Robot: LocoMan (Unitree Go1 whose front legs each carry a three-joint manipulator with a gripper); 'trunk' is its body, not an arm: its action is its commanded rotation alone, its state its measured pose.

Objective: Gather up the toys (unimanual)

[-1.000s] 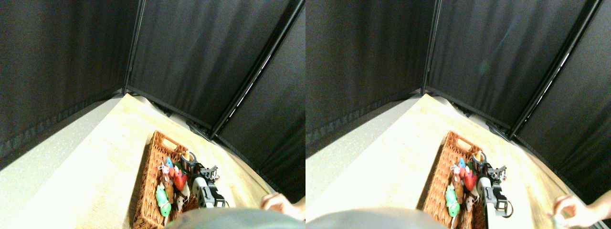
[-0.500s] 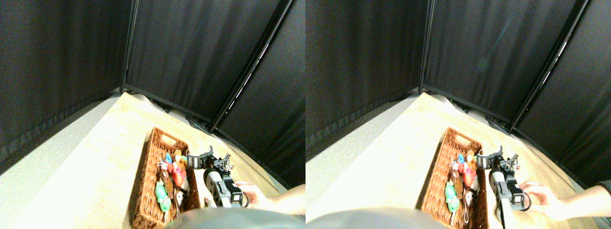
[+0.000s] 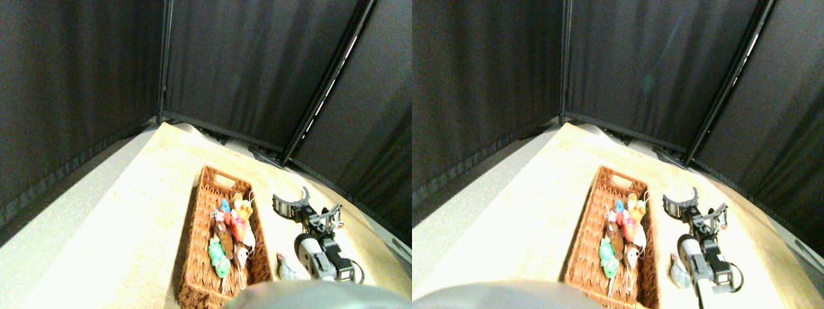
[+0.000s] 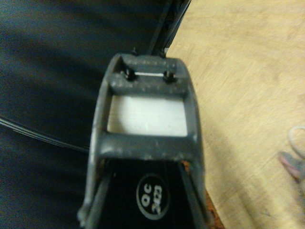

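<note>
Several toys lie in the long brown wicker basket (image 3: 195, 232): a green one (image 3: 217, 255), a brown one (image 3: 225, 238), a red one (image 3: 237, 225), a blue one (image 3: 225, 206), an orange one (image 3: 243, 206) and a white one (image 3: 242, 256). A grey toy (image 3: 283, 267) lies on the wooden floor just right of the basket; the wrist view catches this grey toy (image 4: 291, 164) at its edge. My right gripper (image 3: 308, 207) hovers right of the basket, above and beyond the grey toy, its jaws spread open and empty.
Black curtain panels on dark frames close off the back and right, with a frame foot (image 3: 264, 156) on the floor behind the basket. A grey floor strip (image 3: 58, 219) runs along the left of the wooden floor (image 3: 148, 212).
My gripper has swung right, out from over the basket. A person's hand reached in at the lower right and has gone, and a grey toy now lies beside the basket. The camera has shifted.
</note>
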